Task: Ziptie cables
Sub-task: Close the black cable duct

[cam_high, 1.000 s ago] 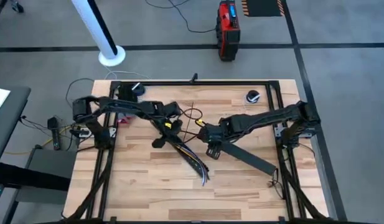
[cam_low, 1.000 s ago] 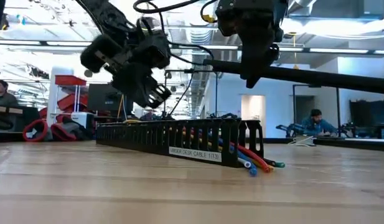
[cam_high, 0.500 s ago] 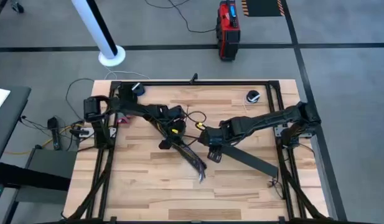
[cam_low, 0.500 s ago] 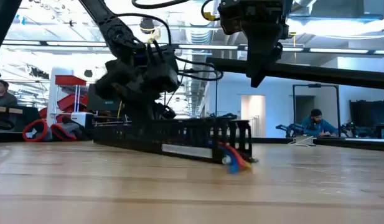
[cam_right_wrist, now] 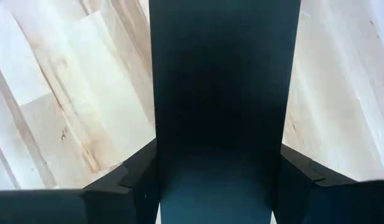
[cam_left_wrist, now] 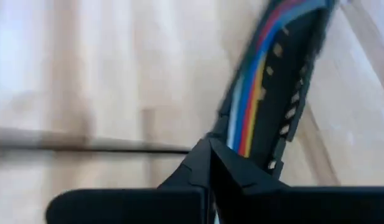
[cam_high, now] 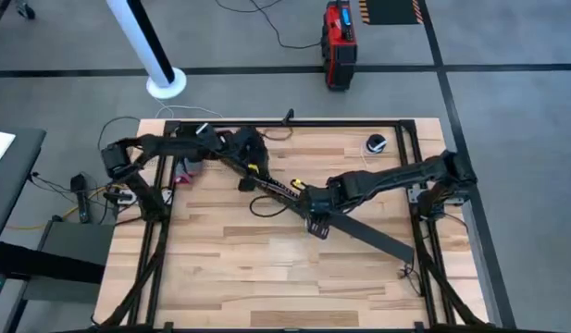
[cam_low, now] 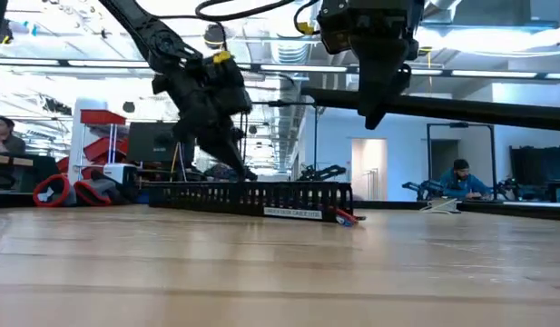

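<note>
Left gripper point(cam_high: 251, 172) clamped on slotted channel point(cam_high: 271, 185) end holding cables point(cam_left_wrist: 251, 106); right gripper point(cam_high: 315, 222) clamped on flat strip point(cam_high: 368, 233)

A pale wooden slatted table point(cam_high: 220, 268) in a black metal frame carries the things. A long black comb-slotted plastic channel point(cam_high: 278, 188) lies near its centre, holding thin coloured cables point(cam_left_wrist: 254, 93). A flat black rigid strip point(cam_high: 373, 236) lies toward four o'clock and a small round black object point(cam_high: 375, 143) toward one o'clock.

Bright overhead light (left-wrist view seemingly motion-blurred)

Pale, smooth planked wood table point(cam_high: 220, 268); matt black plastic channel point(cam_low: 252, 197); glossy coloured cables point(cam_left_wrist: 254, 87).
</note>
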Controlling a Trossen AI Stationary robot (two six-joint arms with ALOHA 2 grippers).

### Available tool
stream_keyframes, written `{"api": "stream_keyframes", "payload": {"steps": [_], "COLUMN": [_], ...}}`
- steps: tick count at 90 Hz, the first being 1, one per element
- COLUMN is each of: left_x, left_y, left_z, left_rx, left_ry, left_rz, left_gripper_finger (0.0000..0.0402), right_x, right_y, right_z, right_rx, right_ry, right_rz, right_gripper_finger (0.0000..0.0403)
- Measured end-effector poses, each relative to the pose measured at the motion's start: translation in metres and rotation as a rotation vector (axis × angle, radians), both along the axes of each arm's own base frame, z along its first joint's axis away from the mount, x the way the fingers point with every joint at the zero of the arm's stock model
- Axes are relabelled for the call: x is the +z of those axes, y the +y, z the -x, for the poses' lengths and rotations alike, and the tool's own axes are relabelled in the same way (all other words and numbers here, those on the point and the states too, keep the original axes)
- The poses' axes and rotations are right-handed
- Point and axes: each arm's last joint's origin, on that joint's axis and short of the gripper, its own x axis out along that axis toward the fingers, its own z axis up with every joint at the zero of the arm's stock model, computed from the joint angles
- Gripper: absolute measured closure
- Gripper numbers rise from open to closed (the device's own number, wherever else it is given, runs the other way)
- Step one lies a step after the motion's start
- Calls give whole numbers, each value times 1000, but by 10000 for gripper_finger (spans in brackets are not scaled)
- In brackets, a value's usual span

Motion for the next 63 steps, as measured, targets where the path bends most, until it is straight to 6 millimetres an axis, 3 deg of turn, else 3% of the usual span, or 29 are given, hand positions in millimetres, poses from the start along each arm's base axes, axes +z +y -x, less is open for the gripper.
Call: {"api": "stream_keyframes", "payload": {"steps": [16, 32, 44, 63], "left_x": [34, 47, 36, 4], "left_y": [-1, -11, -17, -21], "left_z": [21, 22, 13, -4], "left_rx": [62, -6, -32, -75], "left_ry": [-70, -170, -130, -48], "left_rz": [24, 226, 258, 309], "left_gripper_finger": [401, 401, 401, 401], "right_x": [0, -1, -2, -24], "right_y": [-8, -14, -14, -5], "right_z": [0, -1, -5, -1], "right_rx": [-52, -121, -179, -236], "right_ry": [15, 13, -32, -24], "right_rz": [-51, -103, -160, -211], "right_gripper_finger": [200, 200, 200, 200]}}
